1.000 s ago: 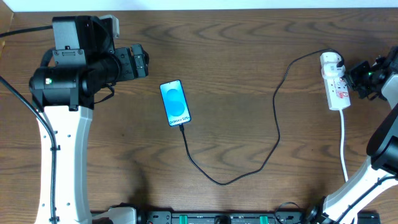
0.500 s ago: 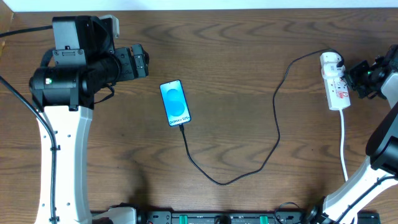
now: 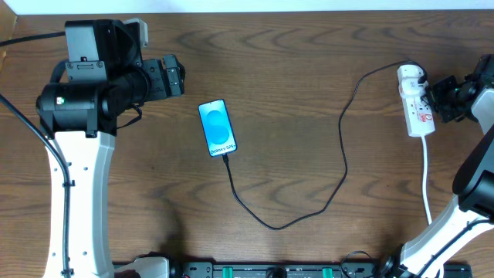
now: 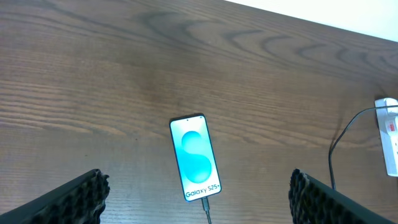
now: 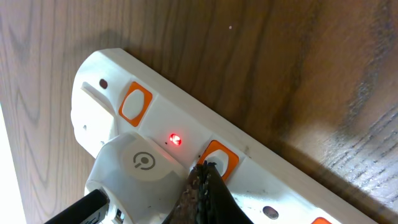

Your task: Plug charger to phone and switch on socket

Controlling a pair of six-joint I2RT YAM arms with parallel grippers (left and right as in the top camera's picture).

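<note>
The phone [image 3: 217, 128] lies mid-table with its blue screen lit; it also shows in the left wrist view [image 4: 195, 157]. The black charger cable [image 3: 309, 208] is plugged into the phone's lower end and loops right to the white adapter [image 3: 411, 76], which sits in the socket strip [image 3: 419, 113]. In the right wrist view my right gripper [image 5: 204, 173] is shut, its tips touching an orange switch [image 5: 219, 157] on the strip [image 5: 273, 180] beside the adapter [image 5: 137, 168]. A red light [image 5: 175, 139] glows. My left gripper [image 4: 199, 202] is open and empty above the phone.
The strip's white cord [image 3: 427, 181] runs down toward the front right. A second orange switch [image 5: 135, 103] sits further along the strip. The left arm [image 3: 85, 100] stands over the table's left side.
</note>
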